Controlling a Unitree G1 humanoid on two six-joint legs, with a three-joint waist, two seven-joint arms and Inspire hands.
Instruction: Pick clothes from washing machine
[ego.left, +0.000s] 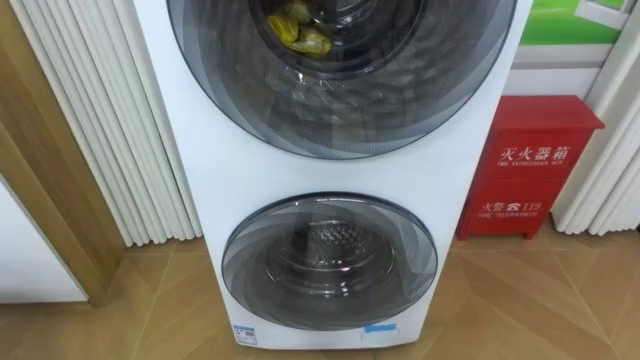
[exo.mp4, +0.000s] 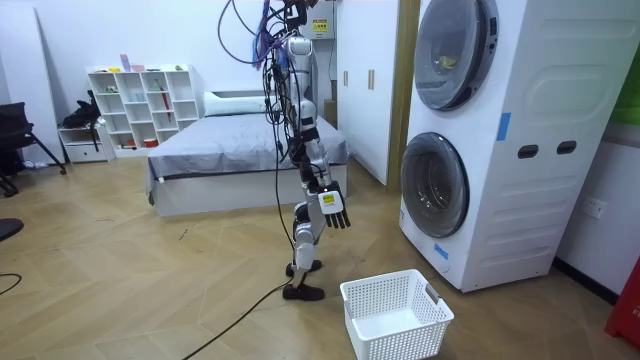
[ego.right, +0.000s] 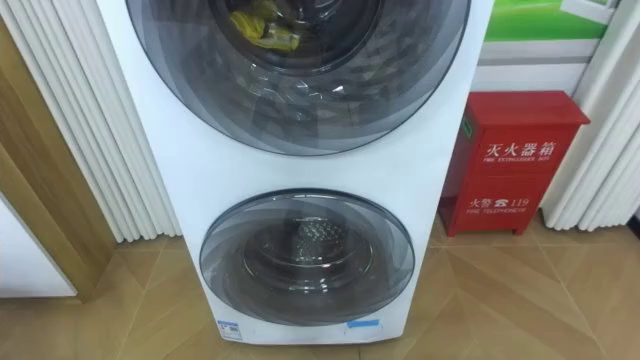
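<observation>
Eye views: you face the tall white stacked washing machine (ego.left: 240, 180); crumpled yellow clothes (ego.left: 297, 33) sit behind its closed upper round glass door (ego.left: 420, 90). Room view: your right hand (exo.mp4: 335, 207) hangs, fingers relaxed, holding nothing; white lattice plastic basket (exo.mp4: 415, 335) stands near. Nothing picked yet; door unopened.
</observation>
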